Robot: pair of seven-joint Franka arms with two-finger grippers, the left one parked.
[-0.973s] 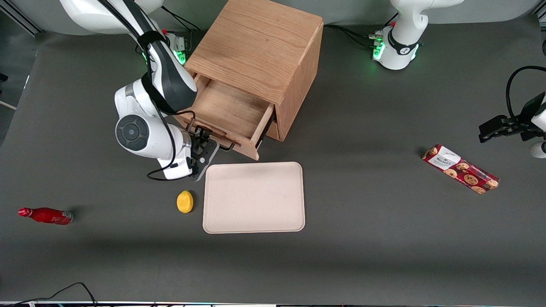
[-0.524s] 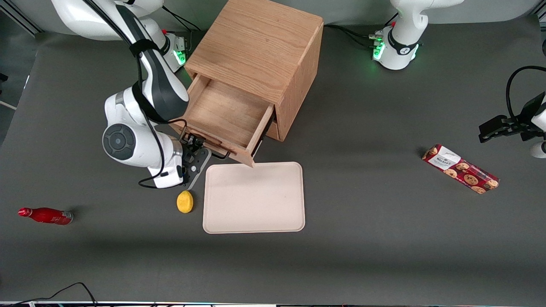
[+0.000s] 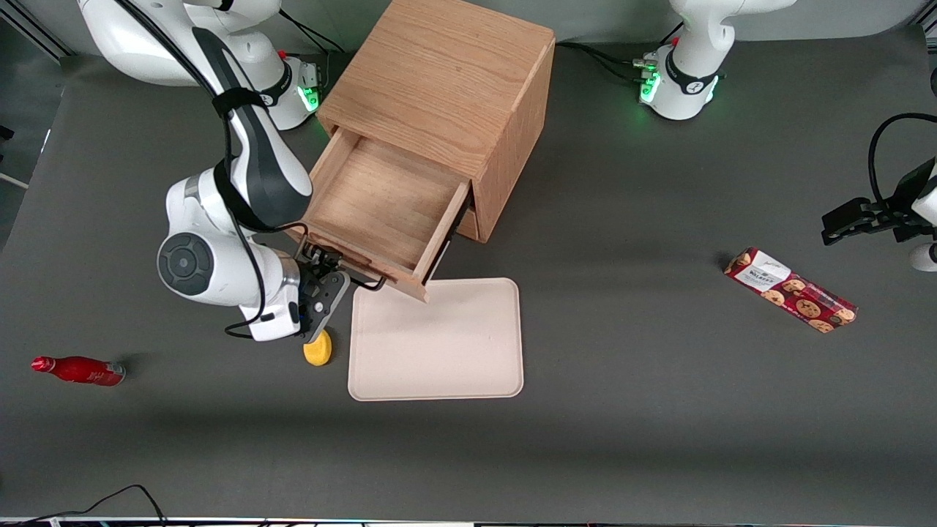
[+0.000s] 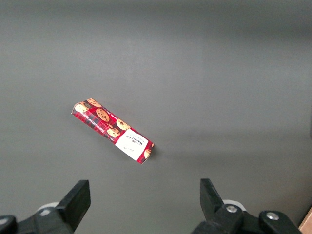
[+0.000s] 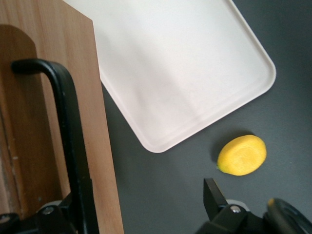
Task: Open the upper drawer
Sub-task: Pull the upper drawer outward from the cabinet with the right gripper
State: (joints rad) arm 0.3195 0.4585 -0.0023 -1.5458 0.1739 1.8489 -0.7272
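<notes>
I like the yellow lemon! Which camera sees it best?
The right wrist view: the lemon half shows whole on the dark table beside the tray. In the front view the gripper, at the upper drawer's handle, partly covers the lemon half. The left wrist view misses it.

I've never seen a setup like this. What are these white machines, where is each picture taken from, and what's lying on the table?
They are two robot arms on a dark table. One picture looks down from the front; the other two come from cameras on the arms' wrists. The working arm's gripper, a two-finger claw, is at the black handle of the upper drawer of a wooden cabinet; the drawer is pulled well out. Near the cabinet lie a beige tray and a yellow lemon. A red bottle lies toward the working arm's end, a cookie packet toward the parked arm's.
</notes>
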